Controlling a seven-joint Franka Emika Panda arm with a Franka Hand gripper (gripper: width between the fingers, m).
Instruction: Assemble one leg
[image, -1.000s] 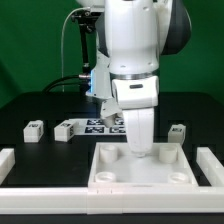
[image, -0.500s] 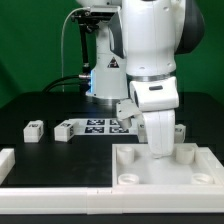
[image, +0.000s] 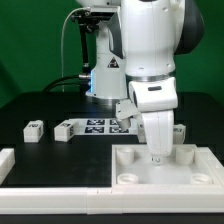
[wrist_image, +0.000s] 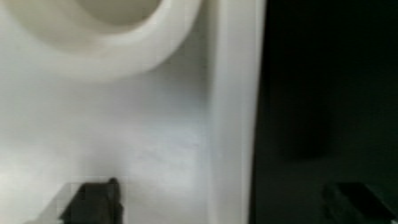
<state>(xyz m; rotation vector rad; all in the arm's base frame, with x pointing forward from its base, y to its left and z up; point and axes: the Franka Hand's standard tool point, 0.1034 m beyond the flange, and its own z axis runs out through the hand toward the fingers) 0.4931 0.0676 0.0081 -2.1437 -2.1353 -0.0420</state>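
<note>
The large white panel (image: 170, 170) with round corner sockets lies at the front right of the exterior view. My gripper (image: 156, 152) points down onto its far part. In the wrist view the gripper (wrist_image: 222, 205) is open, its dark fingers (wrist_image: 93, 202) stand wide apart, and the panel's rim (wrist_image: 228, 120) and a round socket (wrist_image: 125, 30) lie between and ahead of them. Two small white tagged legs (image: 34, 128) (image: 64, 130) lie on the black table at the left. A third leg (image: 179, 129) shows just right of my arm.
The marker board (image: 98, 126) lies on the table behind the panel. A white L-shaped fence (image: 50, 198) runs along the front and left edges and meets the panel's front side. The robot's base (image: 105, 70) stands at the back.
Since one second ago my arm and the white panel have both shifted toward the exterior view's right. Over the last half second my gripper moved slightly lower.
</note>
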